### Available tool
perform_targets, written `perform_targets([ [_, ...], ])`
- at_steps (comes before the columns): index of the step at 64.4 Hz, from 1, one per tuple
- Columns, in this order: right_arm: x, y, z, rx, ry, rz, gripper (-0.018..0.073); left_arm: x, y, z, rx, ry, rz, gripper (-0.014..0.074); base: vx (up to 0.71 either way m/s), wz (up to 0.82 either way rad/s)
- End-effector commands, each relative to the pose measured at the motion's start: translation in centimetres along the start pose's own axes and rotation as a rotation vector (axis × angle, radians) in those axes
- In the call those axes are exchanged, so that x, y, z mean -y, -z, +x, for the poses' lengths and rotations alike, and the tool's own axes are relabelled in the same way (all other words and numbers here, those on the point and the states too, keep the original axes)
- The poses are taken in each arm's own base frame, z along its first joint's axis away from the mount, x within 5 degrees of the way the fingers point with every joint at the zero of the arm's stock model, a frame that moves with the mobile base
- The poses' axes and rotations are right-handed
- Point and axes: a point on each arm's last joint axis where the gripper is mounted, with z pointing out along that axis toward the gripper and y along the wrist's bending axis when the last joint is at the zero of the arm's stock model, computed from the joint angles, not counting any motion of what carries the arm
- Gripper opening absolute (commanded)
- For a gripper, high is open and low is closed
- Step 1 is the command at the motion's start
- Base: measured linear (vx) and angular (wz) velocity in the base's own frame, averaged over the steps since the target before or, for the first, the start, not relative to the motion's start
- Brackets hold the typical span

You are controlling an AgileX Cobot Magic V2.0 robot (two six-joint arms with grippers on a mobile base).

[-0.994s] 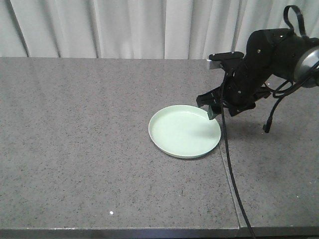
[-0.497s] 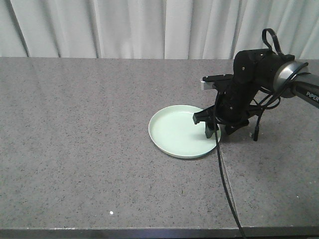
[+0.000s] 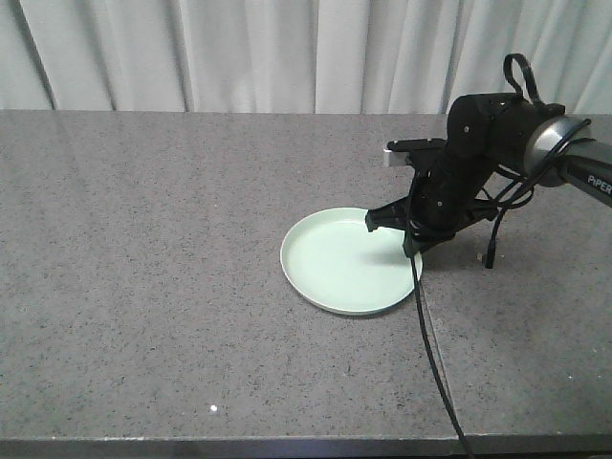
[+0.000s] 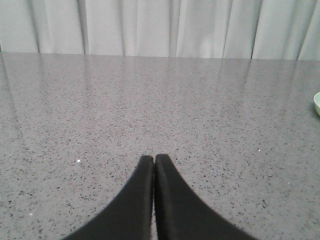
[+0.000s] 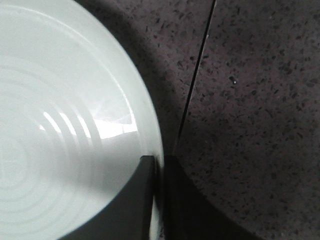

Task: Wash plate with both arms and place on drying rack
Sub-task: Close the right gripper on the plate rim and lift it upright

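Plate (image 3: 344,263) lies right of the bench's (image 3: 143,287) middle, its rim pinched by the right gripper (image 5: 159,161), jaws nearly closed, probably to drag or lift it, while the left gripper (image 4: 154,160) sits closed, empty.

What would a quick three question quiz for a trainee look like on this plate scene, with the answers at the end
1. True or false: the right gripper is closed on the rim of the plate, one finger inside and one outside.
2. Pick one. The left gripper is: A) open over the plate; B) shut and empty above the countertop; C) holding a sponge.
3. Fill the gap: where it is gripped, the plate's rim lies close to a straight ____ in the countertop.

Key: 1 true. 2 B. 3 seam.
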Motion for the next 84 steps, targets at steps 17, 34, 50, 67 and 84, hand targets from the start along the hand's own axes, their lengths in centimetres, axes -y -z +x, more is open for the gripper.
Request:
perform_targets([
  [17, -0.9, 8.9, -0.7, 0.298, 0.047, -0.041, -0.0009, 0.1, 0.0, -0.2, 0.066, 0.000, 0.018, 0.0004, 0.00, 0.00],
  [34, -1.0, 12.8, 1.9, 0.534, 0.062, -0.061, -0.0006, 0.1, 0.0, -0.2, 0.066, 0.000, 0.018, 0.0004, 0.00, 0.00],
  [50, -0.5, 14.7, 7.9, 0.743, 0.095, -0.022, -0.0005, 0.1, 0.0, -0.2, 0.066, 0.000, 0.018, 0.0004, 0.00, 0.00],
  [67, 0.3, 14.7, 14.9, 0.919, 0.097, 0.015, -0.0005, 0.1, 0.0, -0.2, 0.066, 0.000, 0.018, 0.0004, 0.00, 0.00],
  [84, 0.7, 14.2, 19.5, 0.949, 0.111, 0.029, -0.0005, 0.1, 0.0, -0.2, 0.066, 0.000, 0.018, 0.0004, 0.00, 0.00],
])
